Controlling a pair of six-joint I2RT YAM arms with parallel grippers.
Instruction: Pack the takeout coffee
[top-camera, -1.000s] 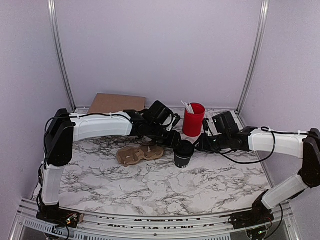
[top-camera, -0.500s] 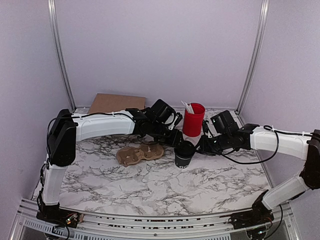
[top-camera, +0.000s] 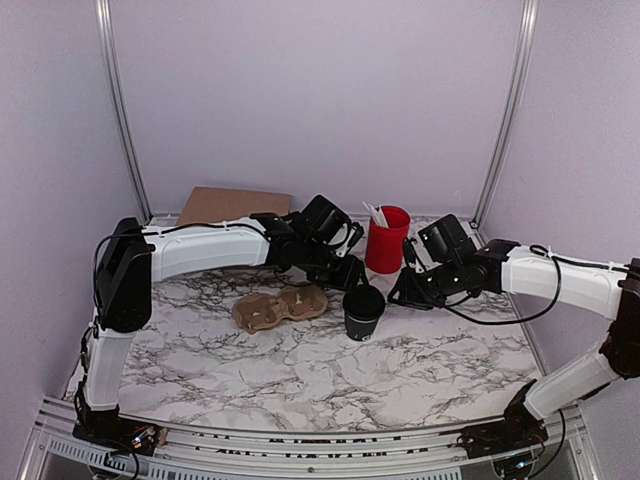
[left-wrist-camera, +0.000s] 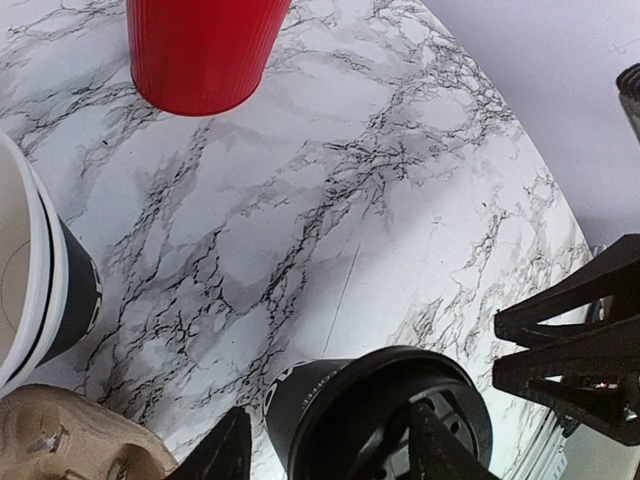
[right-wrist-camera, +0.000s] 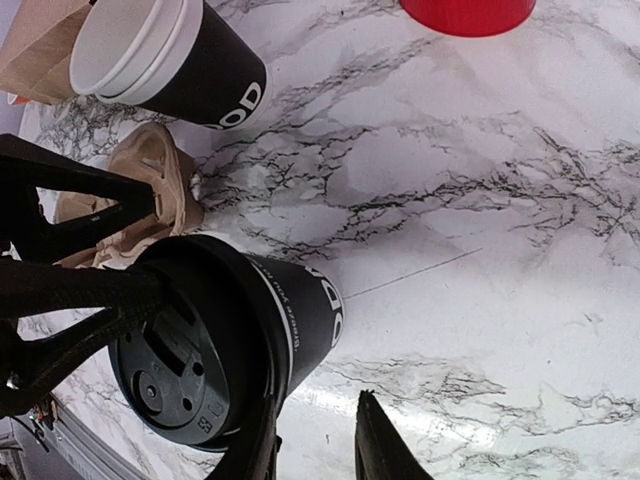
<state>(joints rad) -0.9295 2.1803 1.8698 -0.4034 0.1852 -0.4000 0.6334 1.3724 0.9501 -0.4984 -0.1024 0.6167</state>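
Left fingers (left-wrist-camera: 232, 452), takeout coffee (left-wrist-camera: 330, 415) both edge-cropped

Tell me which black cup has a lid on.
The takeout coffee, the single cup with white lettering, wears a round black lid; the stacked black cups show open white rims and no lid.

Marble table (top-camera: 300, 365) with red cup (top-camera: 386, 240), carrier (top-camera: 278, 308)

Lab-style robot booth: plain lilac walls (top-camera: 320, 100), aluminium corner posts (top-camera: 118, 110), marble-print tabletop (top-camera: 300, 370).
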